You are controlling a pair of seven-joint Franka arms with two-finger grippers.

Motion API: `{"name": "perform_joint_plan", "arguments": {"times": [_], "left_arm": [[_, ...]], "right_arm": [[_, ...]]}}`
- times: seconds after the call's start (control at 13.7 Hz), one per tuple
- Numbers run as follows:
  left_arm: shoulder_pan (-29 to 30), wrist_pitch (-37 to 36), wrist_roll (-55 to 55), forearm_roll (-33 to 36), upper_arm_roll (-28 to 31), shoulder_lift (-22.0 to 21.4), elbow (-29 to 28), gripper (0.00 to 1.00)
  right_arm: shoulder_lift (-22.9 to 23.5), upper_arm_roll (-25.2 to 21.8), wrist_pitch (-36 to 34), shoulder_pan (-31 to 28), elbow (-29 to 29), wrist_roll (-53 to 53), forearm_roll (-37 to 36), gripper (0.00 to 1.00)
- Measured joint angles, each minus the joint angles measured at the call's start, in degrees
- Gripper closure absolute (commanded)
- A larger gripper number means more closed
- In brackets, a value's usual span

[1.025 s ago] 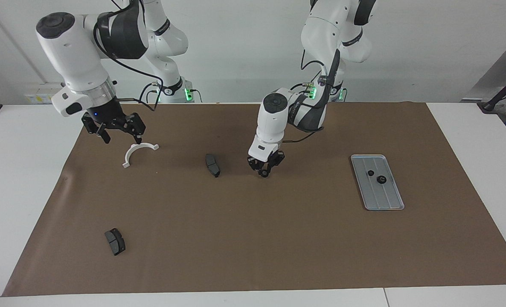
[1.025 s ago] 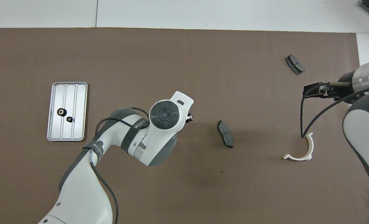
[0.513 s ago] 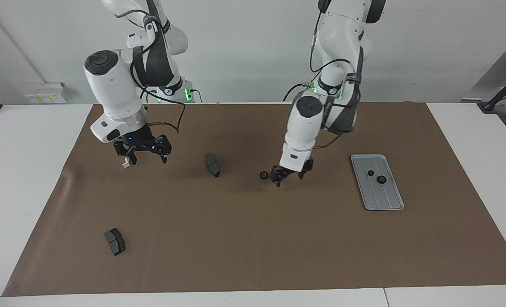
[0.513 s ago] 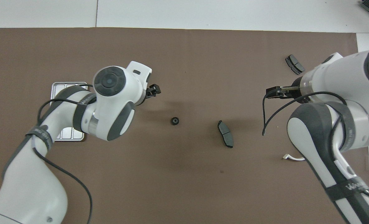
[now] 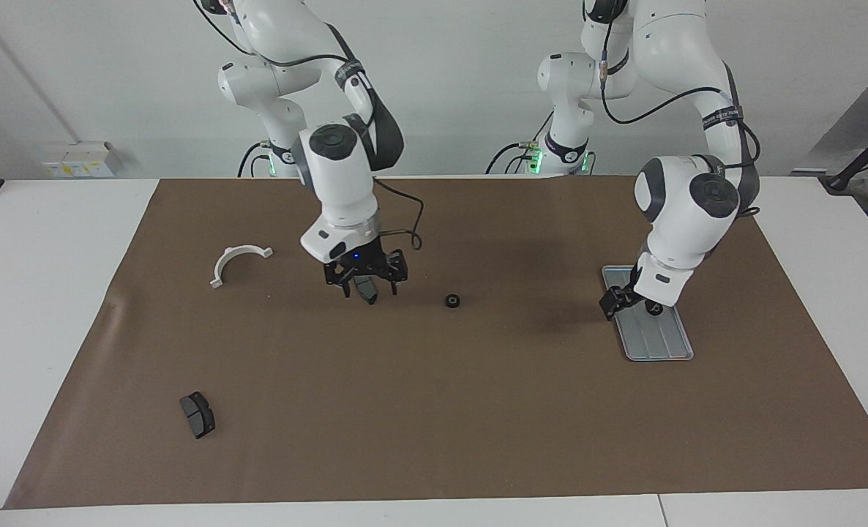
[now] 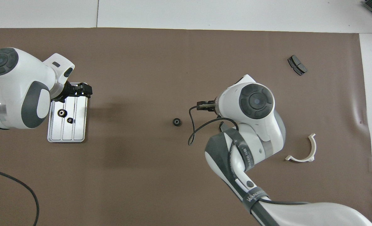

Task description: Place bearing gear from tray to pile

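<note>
The silver-grey tray (image 5: 661, 344) lies on the brown mat toward the left arm's end, also in the overhead view (image 6: 79, 131). Two black gears (image 6: 61, 112) (image 6: 70, 120) lie in it. One more black gear (image 5: 452, 301) lies alone on the mat near the middle, also in the overhead view (image 6: 176, 122). My left gripper (image 5: 623, 301) is open and empty, low over the tray's end farther from the robots, also in the overhead view (image 6: 87, 89). My right gripper (image 5: 369, 285) is open, well above the mat near a dark brake pad (image 5: 367, 291).
A white curved bracket (image 5: 238, 261) lies toward the right arm's end of the mat, also in the overhead view (image 6: 302, 150). A second brake pad (image 5: 197, 414) lies farther from the robots at that end, also in the overhead view (image 6: 297, 65).
My left gripper let go of a gear at the middle of the mat and swung back over the tray. My right gripper moved from above the right arm's end of the mat toward the middle.
</note>
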Motion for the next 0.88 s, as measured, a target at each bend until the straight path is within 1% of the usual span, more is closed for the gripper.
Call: {"name": "perform_joint_plan", "arguments": {"times": [0.15, 0.29, 0.44, 0.59, 0.73, 0.81, 0.88], "left_arm": [[3.0, 3.6, 3.2, 0.0, 0.0, -0.7, -3.9, 0.00], [4.5, 7.2, 3.6, 0.0, 0.0, -1.3, -7.1, 0.00], [5.4, 10.1, 3.6, 0.0, 0.0, -1.3, -9.5, 0.00], [6.1, 13.2, 3.6, 0.0, -0.1, -1.3, -12.0, 0.02], [6.3, 14.8, 3.6, 0.0, -0.1, -1.3, -13.7, 0.12], [6.4, 15.0, 3.6, 0.0, -0.1, -1.3, -14.1, 0.20], [6.4, 15.1, 3.6, 0.0, -0.1, -1.3, -14.2, 0.30]], "right_arm": [[3.3, 0.0, 1.4, 5.0, 1.3, 3.7, 0.0, 0.00], [7.6, 0.0, 1.5, 8.8, 4.7, 7.9, -0.3, 0.00], [11.3, 0.0, 1.5, 10.6, 7.4, 9.5, -1.4, 0.00], [13.2, -0.3, 2.3, 10.6, 8.2, 9.5, -2.0, 0.00], [14.4, -0.6, 4.2, 10.6, 8.2, 9.5, -2.1, 0.00], [14.8, -0.6, 4.5, 10.6, 8.2, 9.5, -2.4, 0.00], [15.0, -0.6, 4.6, 10.6, 8.2, 9.5, -2.7, 0.07]]}}
